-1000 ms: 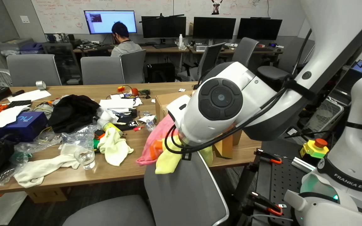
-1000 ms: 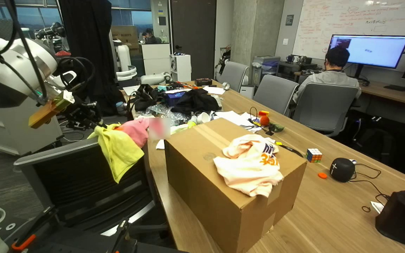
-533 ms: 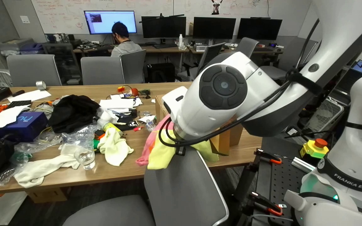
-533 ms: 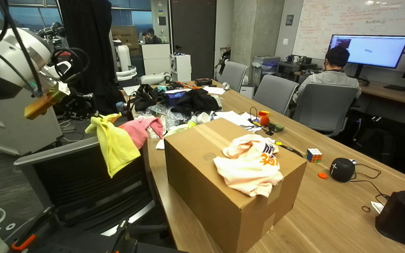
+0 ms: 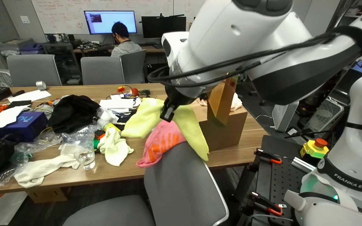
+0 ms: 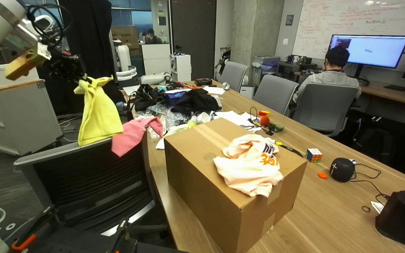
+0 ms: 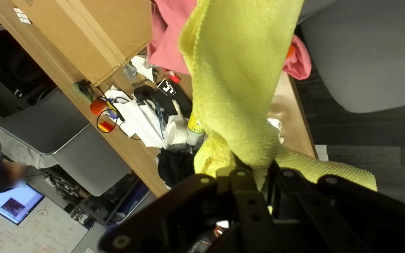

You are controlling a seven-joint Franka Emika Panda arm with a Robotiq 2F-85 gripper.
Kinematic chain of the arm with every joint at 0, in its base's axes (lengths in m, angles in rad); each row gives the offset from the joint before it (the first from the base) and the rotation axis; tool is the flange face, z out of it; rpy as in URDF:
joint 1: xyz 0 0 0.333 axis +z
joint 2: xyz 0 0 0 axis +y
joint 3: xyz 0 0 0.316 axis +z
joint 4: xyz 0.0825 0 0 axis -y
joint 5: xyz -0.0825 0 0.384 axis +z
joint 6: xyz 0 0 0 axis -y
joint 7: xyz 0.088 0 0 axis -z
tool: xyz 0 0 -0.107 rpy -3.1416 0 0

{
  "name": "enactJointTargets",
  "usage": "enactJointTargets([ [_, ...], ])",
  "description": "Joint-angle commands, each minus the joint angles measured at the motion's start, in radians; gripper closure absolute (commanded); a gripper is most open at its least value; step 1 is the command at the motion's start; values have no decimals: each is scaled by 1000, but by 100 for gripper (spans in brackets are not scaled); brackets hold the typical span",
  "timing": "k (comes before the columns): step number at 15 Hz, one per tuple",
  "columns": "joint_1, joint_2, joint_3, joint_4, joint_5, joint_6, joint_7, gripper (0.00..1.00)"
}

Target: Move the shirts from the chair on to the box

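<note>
My gripper [image 6: 85, 78] is shut on a yellow shirt [image 6: 100, 110] and holds it up by a bunched part. In the wrist view the fingers [image 7: 258, 168] pinch the yellow cloth [image 7: 237, 80]. Its lower end hangs at the top of the chair back [image 6: 93, 175]; I cannot tell if it touches. A pink shirt [image 6: 130, 136] with orange print [image 5: 167, 142] is draped over the chair back's top corner, beside the yellow one. The cardboard box [image 6: 195, 144] stands on the table, with a pale peach shirt [image 6: 250, 165] lying crumpled on its top.
The table [image 5: 130, 171] holds a glass [image 5: 85, 158], pale cloths [image 5: 113, 149], a black cloth [image 5: 75, 113] and papers. A puzzle cube [image 6: 314, 155] and speakers [image 6: 342, 169] stand beyond the box. A yellow-and-red emergency stop [image 5: 314, 149] is by the robot base.
The arm has risen, lifting the yellow shirt from the chair back so that it hangs from my gripper. More of the pink shirt shows; it stays on the chair.
</note>
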Motion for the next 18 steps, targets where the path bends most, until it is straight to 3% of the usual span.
enactJointTargets([
  [1,-23,-66,-8,6,0,-9,-13,97],
  [8,-175,-9,-95,61,-126,-111,49,97],
  [18,-312,122,-275,300,-125,-303,143,97],
])
